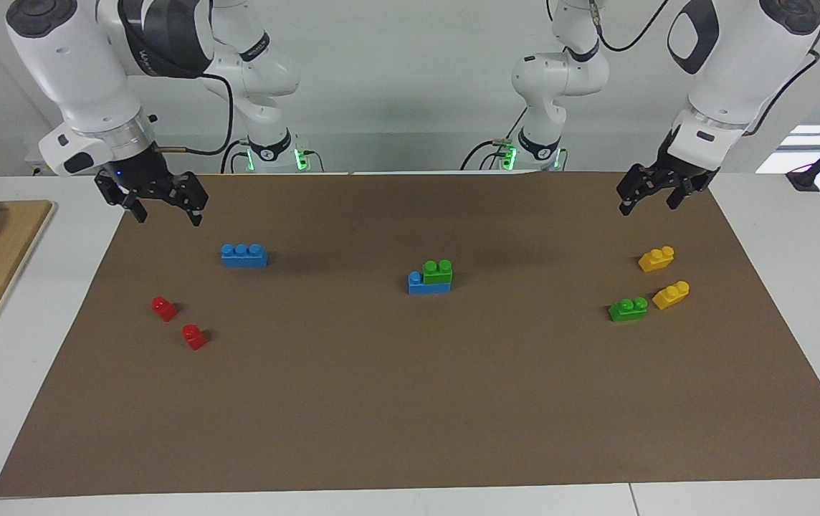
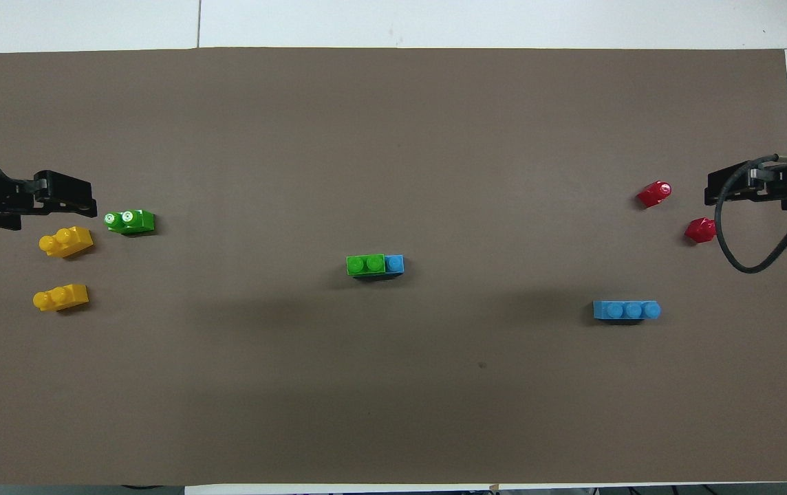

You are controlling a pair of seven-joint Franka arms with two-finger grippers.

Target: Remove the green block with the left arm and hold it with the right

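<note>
The left gripper point(image 1: 656, 193) hangs with fingers spread and empty over the mat point(image 1: 410, 401) at the left arm's end, near the yellow bricks point(image 1: 656, 259). The right gripper point(image 1: 164, 204) hangs parted and empty over the other end, near the red bricks point(image 1: 164, 308). Mid-mat, the green block point(image 1: 438, 271) sits stacked on a blue brick point(image 1: 424, 287), seemingly pressed on. A second green brick point(image 1: 628, 309) lies beside the yellow ones
</note>
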